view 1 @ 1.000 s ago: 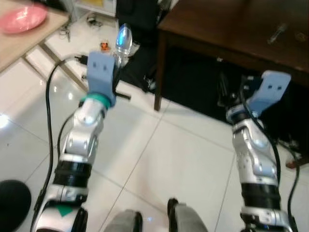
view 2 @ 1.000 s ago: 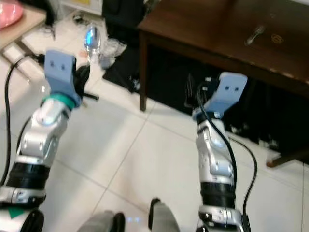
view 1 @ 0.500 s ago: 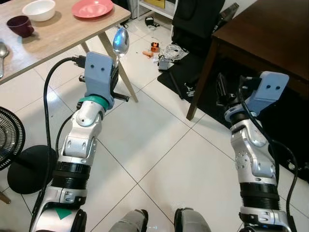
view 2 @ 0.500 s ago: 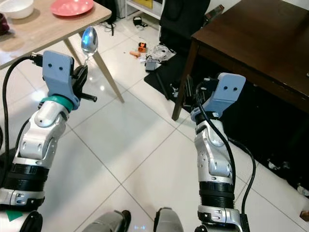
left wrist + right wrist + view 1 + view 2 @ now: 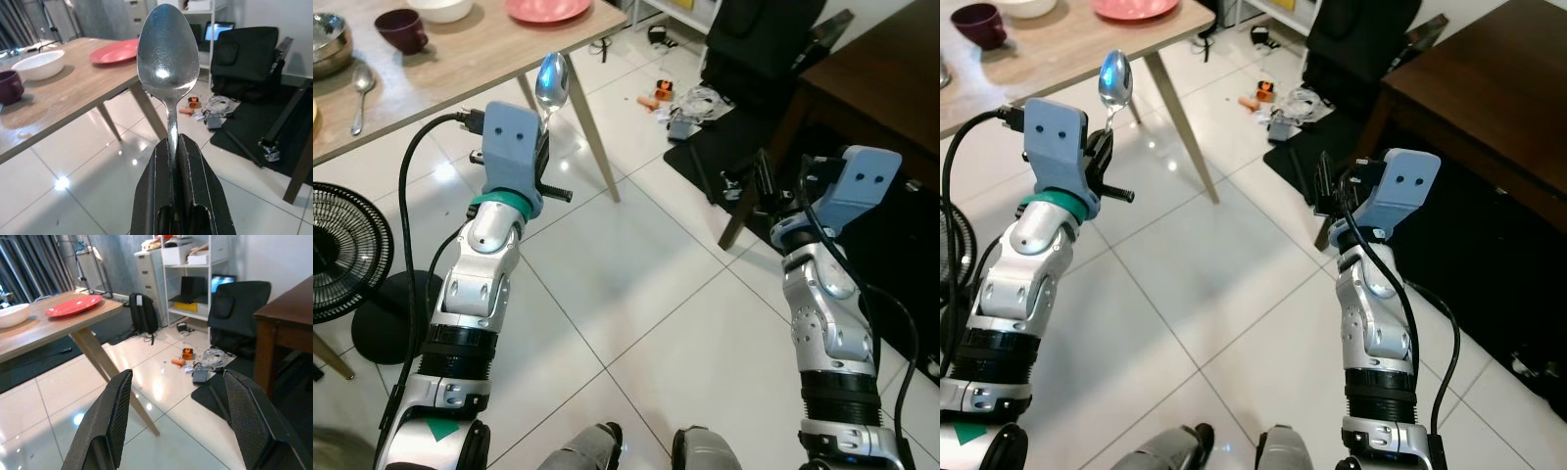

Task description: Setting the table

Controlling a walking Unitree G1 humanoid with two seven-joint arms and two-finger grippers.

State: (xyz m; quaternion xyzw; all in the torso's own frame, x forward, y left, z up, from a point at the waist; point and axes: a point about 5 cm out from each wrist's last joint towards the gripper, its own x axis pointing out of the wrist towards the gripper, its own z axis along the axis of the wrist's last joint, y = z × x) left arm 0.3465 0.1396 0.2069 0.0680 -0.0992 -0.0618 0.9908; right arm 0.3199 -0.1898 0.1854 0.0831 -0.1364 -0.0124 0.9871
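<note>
Mid-carry, judging by the pose: left gripper (image 5: 172,147) raised in front of the body, fingers pinched tight on the handle of an upright spoon (image 5: 167,54), bowl uppermost, held above the tiled floor (image 5: 636,294) and just short of the corner of the light wooden table (image 5: 460,59). Right gripper (image 5: 176,416) held out empty, fingers spread wide, near the dark table (image 5: 1489,108).

Already laid on the light table: a pink plate (image 5: 548,8), a dark cup (image 5: 401,27), a white bowl (image 5: 38,63) and a second spoon (image 5: 359,88).

Next, probably: a closer approach to the light table, then a lowering of the carried spoon flat onto a bare patch of wood beside the other pieces, and only then a release.

Far end of the light table cut off at the frame edge; a metal vessel (image 5: 328,44) only half shown there, possibly a pot. Lower handle of the carried spoon hidden between the fingers.
</note>
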